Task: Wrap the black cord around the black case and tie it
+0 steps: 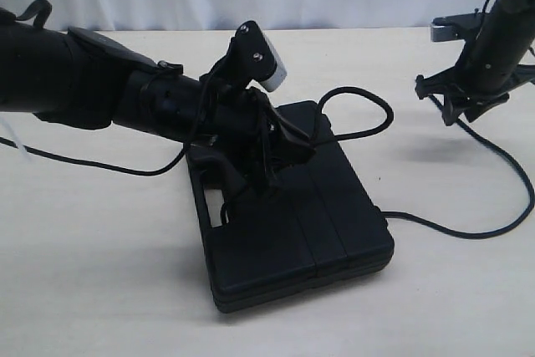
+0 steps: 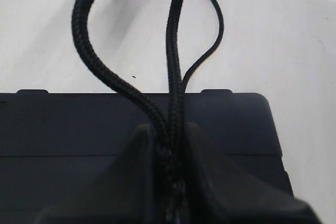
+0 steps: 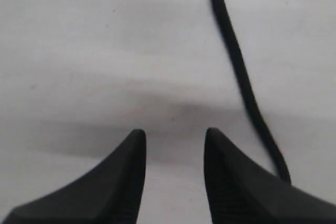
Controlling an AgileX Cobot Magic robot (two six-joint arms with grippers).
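Mid-wrap: left gripper jaws pinch two strands of the black cord above the black case.
The black case lies flat mid-surface, cord trailing right. The right gripper hangs right, jaws parted, empty; next it likely must take the loose tail for tying.

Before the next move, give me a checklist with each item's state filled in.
1. Left gripper shut on the cord: ok, two strands are pinched in it.
2. Case flat on the table: ok.
3. Right gripper free: ok, open and empty above the table.
4. Cord clear of the right gripper: cannot tell; it runs close beside it.
5. Cord wrapped around the case: cannot tell; the underside is hidden.
6. Knot tied: not ok; none shows, and one end lies loose on the table.
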